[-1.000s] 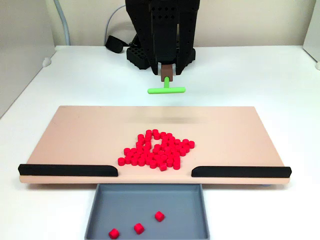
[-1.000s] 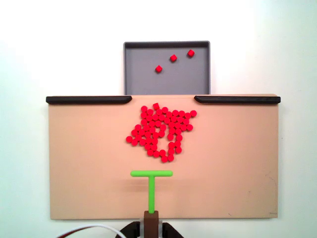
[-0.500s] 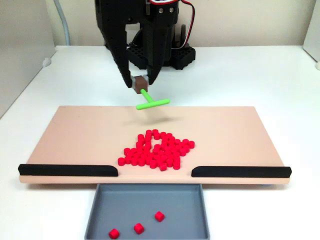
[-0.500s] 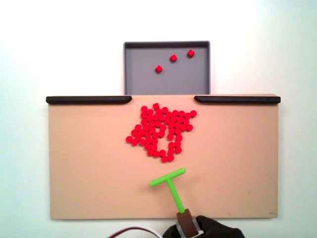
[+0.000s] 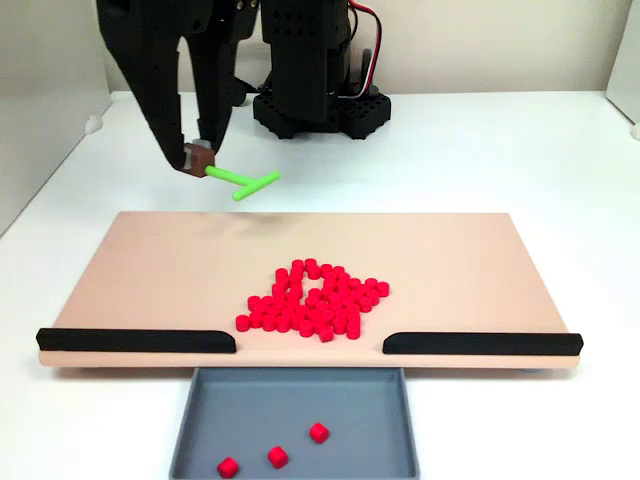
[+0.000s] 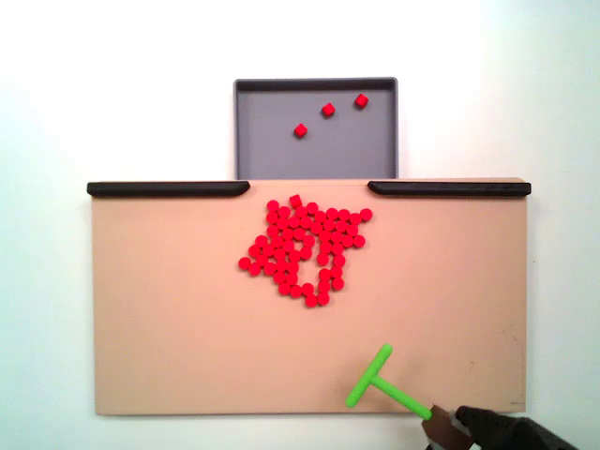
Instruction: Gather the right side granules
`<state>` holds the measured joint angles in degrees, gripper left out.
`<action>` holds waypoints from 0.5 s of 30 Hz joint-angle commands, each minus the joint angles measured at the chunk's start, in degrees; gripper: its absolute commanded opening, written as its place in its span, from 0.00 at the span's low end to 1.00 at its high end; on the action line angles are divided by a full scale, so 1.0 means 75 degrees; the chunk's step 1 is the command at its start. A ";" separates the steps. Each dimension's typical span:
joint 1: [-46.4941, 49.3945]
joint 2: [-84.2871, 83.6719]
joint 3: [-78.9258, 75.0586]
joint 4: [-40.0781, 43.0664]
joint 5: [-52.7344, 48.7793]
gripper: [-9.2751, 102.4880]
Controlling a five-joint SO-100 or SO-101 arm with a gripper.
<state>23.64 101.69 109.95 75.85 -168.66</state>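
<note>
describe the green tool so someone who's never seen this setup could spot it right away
Start at the tan board with the heap of red granules in its middle. In the fixed view from above, look to the board's lower right corner, where the gripper holds a green T-shaped stick by its stem. It is the one green thing, far larger than any granule.

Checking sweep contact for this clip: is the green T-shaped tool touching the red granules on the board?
No: in a fixed view the green T-shaped tool sits near the board's lower right, with bare board between it and the granules.
</note>
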 commanded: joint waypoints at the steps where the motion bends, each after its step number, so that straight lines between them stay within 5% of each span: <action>1: 0.0223 -0.0457 -0.0703 -0.0035 -0.1078 0.08; 15: 0.0410 -0.2742 -0.3059 -0.0012 -0.4594 0.08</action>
<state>26.19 82.79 92.02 75.85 -184.22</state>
